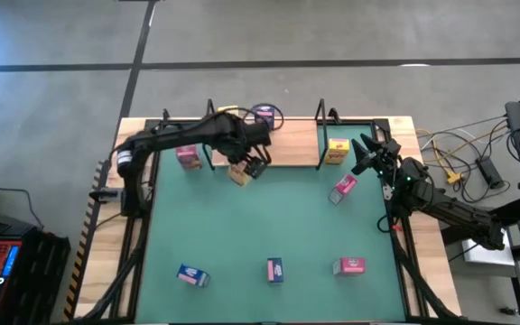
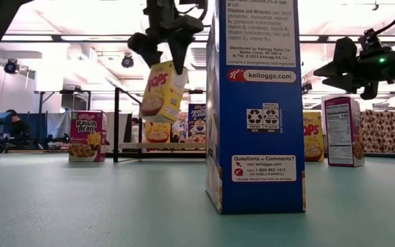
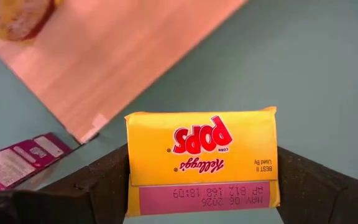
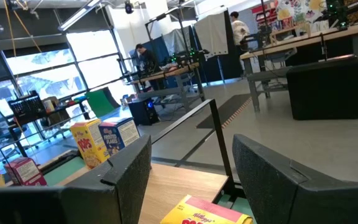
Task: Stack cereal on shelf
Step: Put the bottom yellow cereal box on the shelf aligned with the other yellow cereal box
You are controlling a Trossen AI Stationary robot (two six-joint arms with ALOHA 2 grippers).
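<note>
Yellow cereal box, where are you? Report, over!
Left end effector holds yellow Pops box lifted beside shelf. Right end effector open, empty, near shelf's other end. Path clear.

1. In my left wrist view, the yellow Pops box (image 3: 202, 160) covers the inner faces of my left gripper's (image 3: 202, 186) fingers (image 3: 98, 183), and the box's lower side ends just above the picture's edge.
2. The same view shows only a corner of the shelf board (image 3: 114, 56); a yellow box (image 3: 14, 15) on it is cropped and blurred.
3. In the low view, the blue box (image 2: 256, 103) runs off the top and hides the shelf behind it.
4. From above, my left arm (image 1: 197, 135) covers part of the shelf's back edge.
5. My right wrist view crops the yellow box (image 4: 207, 211) below.
</note>
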